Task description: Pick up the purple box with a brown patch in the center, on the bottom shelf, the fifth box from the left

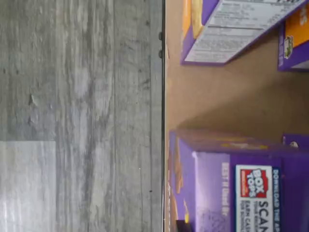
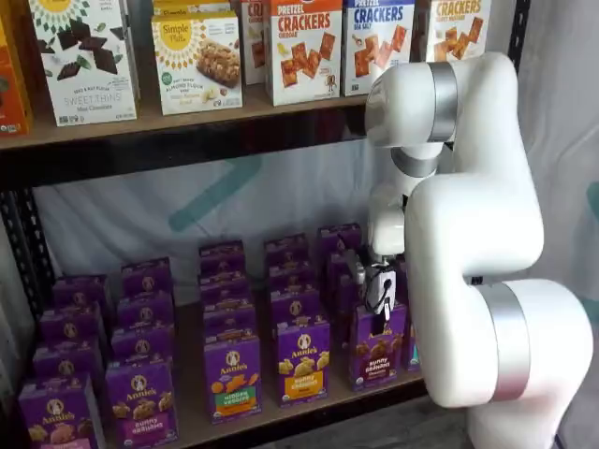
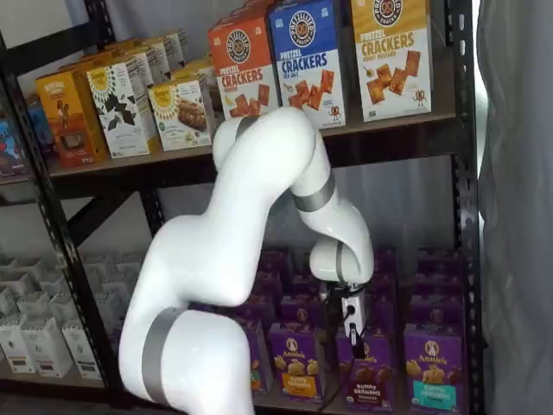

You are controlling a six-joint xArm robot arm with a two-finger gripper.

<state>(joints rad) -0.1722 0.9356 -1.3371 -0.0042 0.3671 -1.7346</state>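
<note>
Your gripper (image 2: 377,320) reaches down from above and has its fingers closed on the top of the purple box (image 2: 378,348), which stands at the front edge of the bottom shelf (image 2: 281,421), so neighbouring cartons stay undisturbed.

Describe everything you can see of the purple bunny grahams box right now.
The purple box is a small cardboard Annie's carton with a round white rabbit logo, dark brown cookies pictured across its middle and "bunny grahams" lettering. It stands upright at the front edge of the bottom shelf, facing out, with other purple cartons beside and behind it. The gripper comes down onto its top and looks shut on it; in both shelf views the box shows no lift or tilt.
</note>
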